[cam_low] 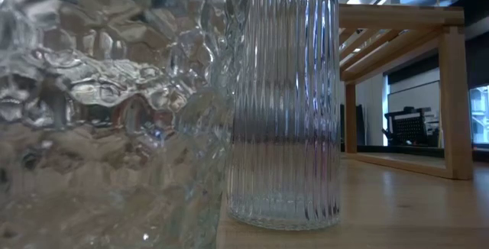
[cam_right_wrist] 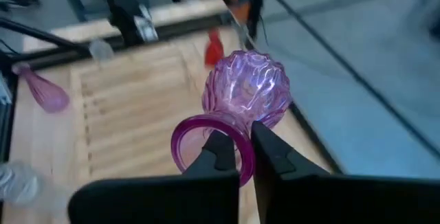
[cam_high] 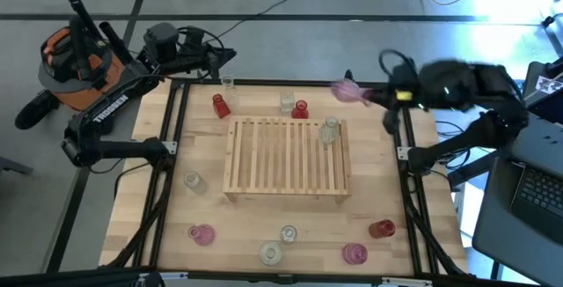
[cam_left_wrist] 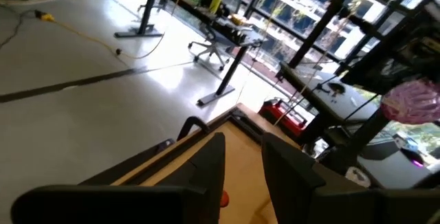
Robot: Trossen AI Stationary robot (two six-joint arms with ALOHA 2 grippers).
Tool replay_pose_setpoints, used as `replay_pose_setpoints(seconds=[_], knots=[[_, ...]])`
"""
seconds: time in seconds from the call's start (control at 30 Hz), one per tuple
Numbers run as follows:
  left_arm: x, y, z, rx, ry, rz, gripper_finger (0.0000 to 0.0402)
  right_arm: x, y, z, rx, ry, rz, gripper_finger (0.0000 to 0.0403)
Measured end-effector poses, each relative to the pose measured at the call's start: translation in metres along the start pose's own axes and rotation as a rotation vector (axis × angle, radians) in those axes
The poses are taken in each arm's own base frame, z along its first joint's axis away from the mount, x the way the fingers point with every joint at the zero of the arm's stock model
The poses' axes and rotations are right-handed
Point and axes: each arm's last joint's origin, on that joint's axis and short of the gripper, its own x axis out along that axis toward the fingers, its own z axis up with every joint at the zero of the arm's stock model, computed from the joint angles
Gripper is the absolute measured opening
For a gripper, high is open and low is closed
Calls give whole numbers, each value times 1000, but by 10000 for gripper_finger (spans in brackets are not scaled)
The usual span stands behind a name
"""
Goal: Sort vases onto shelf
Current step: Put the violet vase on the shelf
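Pink ribbed vase (cam_right_wrist: 246, 92): bulbous, flared rim, aloft by desk's (cam_high: 202, 212) far right corner, right hand (cam_right_wrist: 237, 157) pinching its rim. Shelf (cam_high: 286, 158): mid-desk, one clear vase (cam_high: 329, 130) on its slats. Left hand (cam_left_wrist: 242, 162): slightly parted, empty.

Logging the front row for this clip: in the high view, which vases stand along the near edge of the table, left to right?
Pink vase → clear vase → clear vase → pink vase → red vase.
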Motion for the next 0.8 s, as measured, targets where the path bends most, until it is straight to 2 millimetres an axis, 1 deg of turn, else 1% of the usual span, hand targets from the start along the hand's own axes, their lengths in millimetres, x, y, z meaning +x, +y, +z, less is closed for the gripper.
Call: replay_pose_setpoints(seconds=[0.1,0.2,0.27,0.37,0.47,0.53,0.6,0.7,0.8], knots=[[1,-5,2,3,-9,-66,90,25,-10,22,-50,-12,62,0],[3,-13,4,50,11,-247,90,54,-23,33,-53,35,108,0],[2,-20,4,133,15,-368,90,70,-32,38,-28,53,130,0],[1,-37,7,319,-7,-437,90,87,-46,44,-6,61,169,0],[6,-59,11,531,-46,-420,90,106,-55,48,15,51,220,0],[14,-72,13,651,-68,-382,91,118,-59,51,23,36,260,0],[23,-83,17,744,-90,-342,100,126,-62,52,27,25,286,0],[36,-93,23,836,-91,-264,130,132,-62,55,25,5,307,0],[50,-102,29,899,-76,-174,174,135,-64,54,26,16,301,0]])
